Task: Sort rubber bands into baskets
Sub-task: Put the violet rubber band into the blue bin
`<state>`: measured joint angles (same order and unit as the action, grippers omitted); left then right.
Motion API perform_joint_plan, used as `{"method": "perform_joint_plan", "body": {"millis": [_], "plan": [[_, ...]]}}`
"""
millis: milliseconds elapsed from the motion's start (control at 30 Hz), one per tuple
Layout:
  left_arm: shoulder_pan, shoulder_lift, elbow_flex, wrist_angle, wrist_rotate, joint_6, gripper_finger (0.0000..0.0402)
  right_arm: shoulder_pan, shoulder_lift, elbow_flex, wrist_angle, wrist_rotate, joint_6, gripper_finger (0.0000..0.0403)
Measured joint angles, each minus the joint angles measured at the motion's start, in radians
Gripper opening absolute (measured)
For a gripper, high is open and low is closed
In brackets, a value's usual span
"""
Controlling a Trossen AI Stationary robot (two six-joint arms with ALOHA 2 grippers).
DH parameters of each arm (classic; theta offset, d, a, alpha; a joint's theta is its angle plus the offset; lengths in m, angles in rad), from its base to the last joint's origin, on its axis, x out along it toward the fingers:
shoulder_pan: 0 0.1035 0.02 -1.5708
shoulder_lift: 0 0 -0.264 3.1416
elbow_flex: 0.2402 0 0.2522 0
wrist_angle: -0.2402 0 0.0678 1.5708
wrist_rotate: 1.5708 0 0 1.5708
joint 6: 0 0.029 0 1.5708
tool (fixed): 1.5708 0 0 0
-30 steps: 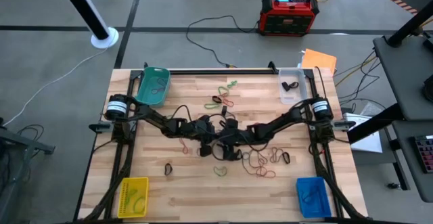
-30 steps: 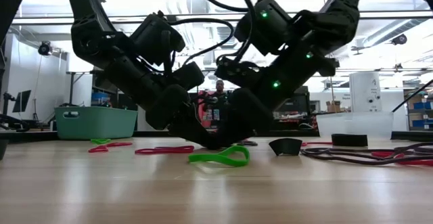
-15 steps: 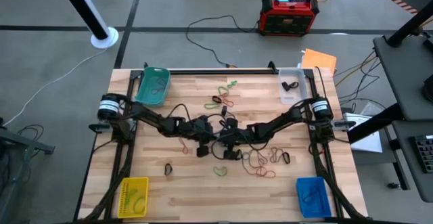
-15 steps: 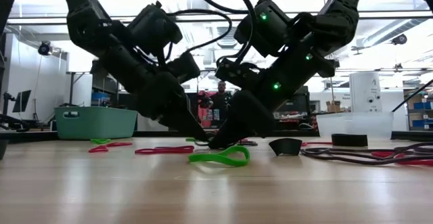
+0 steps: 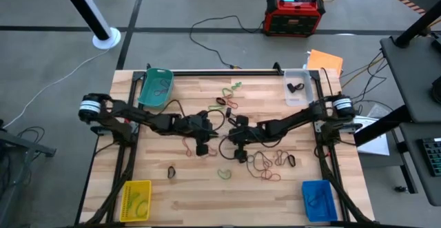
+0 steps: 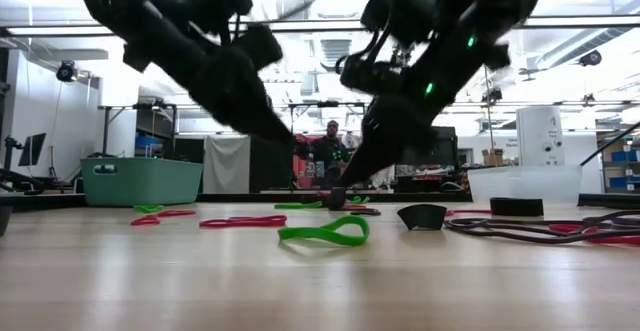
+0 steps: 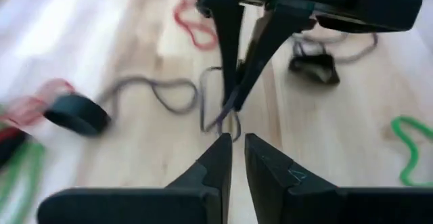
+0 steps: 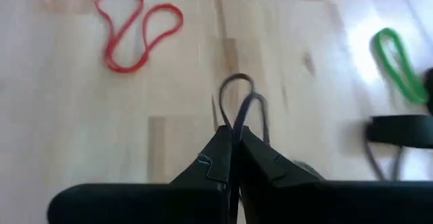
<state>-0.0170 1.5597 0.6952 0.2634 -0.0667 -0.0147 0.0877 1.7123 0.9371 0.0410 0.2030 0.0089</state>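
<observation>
Light wooden slatted table is the landmark. Four small rectangular plastic baskets stand at its corners: teal, clear, yellow, blue. Many thin rubber bands lie loose around table centre.

Right gripper, at table centre, is pressed together, pinching a thin dark floppy rubber band whose loop hangs just ahead of the fingertips. Left gripper, just beside it, has jaws nearly together; grip on anything: cannot tell.

Judgement: band light, limp, stretchy; pinch one strand only.
</observation>
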Motion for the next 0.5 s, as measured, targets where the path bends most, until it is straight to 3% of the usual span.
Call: {"method": "perform_joint_plan", "body": {"millis": [100, 367, 500], "plan": [[0.0, -0.057, 0.003, -0.002, -0.03, 0.006, 0.0029, 0.005, -0.11, 0.019, -0.157, -0.078, 0.028, 0.0009], [0.0, -0.11, 0.008, 0.053, -0.066, -0.011, 0.0029, 0.056, -0.356, 0.1, -0.544, -0.456, 0.289, 0.0009], [0.0, -0.092, 0.009, 0.082, -0.066, -0.029, 0.0029, 0.166, -0.426, 0.121, -0.693, -0.502, 0.452, 0.0009]]}}
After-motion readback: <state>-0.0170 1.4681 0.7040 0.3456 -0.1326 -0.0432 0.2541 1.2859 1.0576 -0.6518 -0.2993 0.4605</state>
